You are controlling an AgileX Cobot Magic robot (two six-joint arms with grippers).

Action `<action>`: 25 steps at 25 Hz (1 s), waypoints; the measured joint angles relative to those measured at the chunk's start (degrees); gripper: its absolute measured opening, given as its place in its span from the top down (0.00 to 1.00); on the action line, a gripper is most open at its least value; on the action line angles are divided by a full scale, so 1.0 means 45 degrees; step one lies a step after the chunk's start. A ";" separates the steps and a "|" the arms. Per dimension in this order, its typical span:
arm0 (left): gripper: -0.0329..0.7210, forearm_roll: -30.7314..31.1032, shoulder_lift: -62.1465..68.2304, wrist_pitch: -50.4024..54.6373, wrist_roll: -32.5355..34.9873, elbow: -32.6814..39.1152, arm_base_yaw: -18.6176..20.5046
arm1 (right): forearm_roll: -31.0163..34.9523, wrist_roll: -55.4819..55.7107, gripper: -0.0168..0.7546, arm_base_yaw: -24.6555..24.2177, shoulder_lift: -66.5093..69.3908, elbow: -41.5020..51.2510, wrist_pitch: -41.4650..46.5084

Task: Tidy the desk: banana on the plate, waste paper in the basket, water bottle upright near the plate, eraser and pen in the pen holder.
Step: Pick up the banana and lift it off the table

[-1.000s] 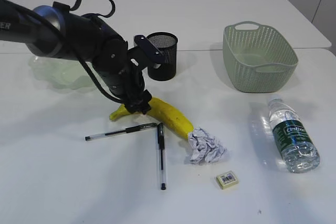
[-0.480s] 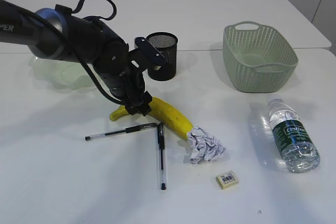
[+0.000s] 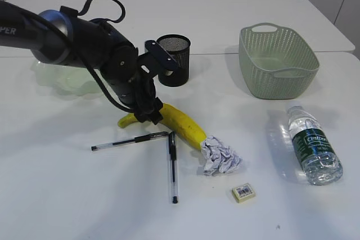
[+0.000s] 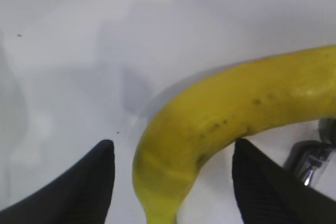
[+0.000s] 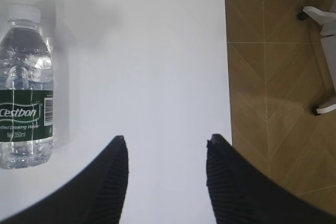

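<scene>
Left gripper (image 4: 170,182) lowered, jaws apart, right gripper (image 5: 165,174) jaws apart

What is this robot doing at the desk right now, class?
The left gripper is down over the banana, jaws open on either side of its stem end, not yet gripping. The right gripper hangs open over bare desk beside the lying water bottle. Pens, paper ball and eraser lie untouched; the basket looks empty.

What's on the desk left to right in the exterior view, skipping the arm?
plate → pens → banana → paper ball → eraser → basket → bottle. Pen holder left out; it overlaps the banana's span.
</scene>
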 joint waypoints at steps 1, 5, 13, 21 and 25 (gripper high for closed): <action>0.32 0.0000 0.0000 -0.0018 0.0000 0.0000 0.0000 | 0.0029 0.0000 0.50 0.0000 0.0000 0.0000 0.0000; 0.35 -0.0023 0.0000 -0.0084 0.0000 0.0000 0.0000 | 0.0543 0.0000 0.50 0.0000 0.0000 0.0000 0.0000; 0.36 -0.0043 0.0000 0.0217 0.0000 0.0000 0.0000 | 0.0972 0.0000 0.50 0.0000 0.0000 0.0000 0.0000; 0.36 -0.0070 0.0256 0.0448 0.0000 0.0000 0.0000 | 0.0992 0.0000 0.50 0.0000 0.0000 0.0000 0.0000; 0.38 -0.0070 0.0256 0.0448 0.0000 0.0000 0.0000 | 0.0992 0.0000 0.50 0.0000 0.0000 0.0000 0.0000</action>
